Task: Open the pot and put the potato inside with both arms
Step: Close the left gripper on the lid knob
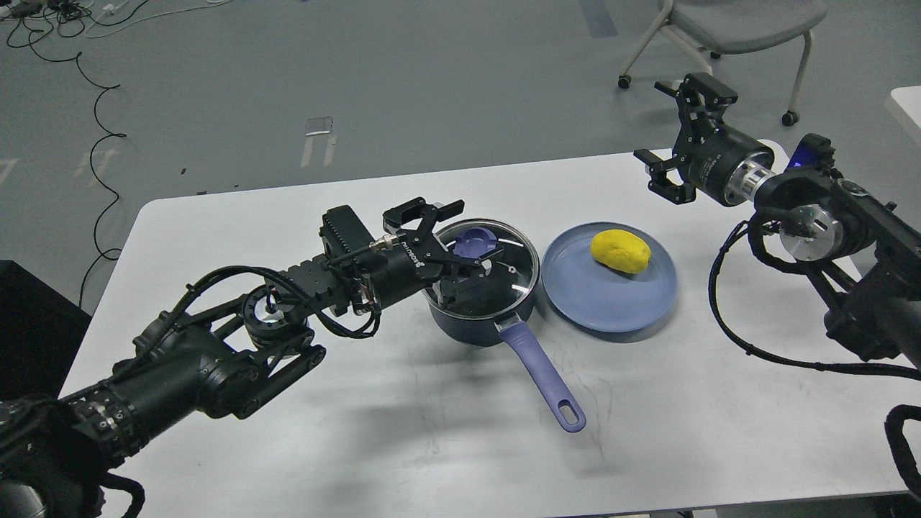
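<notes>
The dark navy pot (pixel 471 325) stands mid-table with its glass lid (pixel 512 272) on and its purple-blue handle (pixel 541 375) pointing toward me. My left gripper (pixel 469 236) lies low over the lid, open, with one finger on each side of the lid's purple knob (pixel 475 243); I cannot tell if the fingers touch it. The yellow potato (pixel 620 250) lies on a light-blue plate (pixel 611 306) right of the pot. My right gripper (pixel 678 131) is open and empty, raised above the table's far right edge, behind and to the right of the plate.
The white table (pixel 432 432) has bare room in front of the pot and plate. A grey chair (pixel 741 21) stands on the floor behind the right arm. Black cables (pixel 93 108) lie on the floor at far left. Another white surface's corner (pixel 908 104) shows at the right edge.
</notes>
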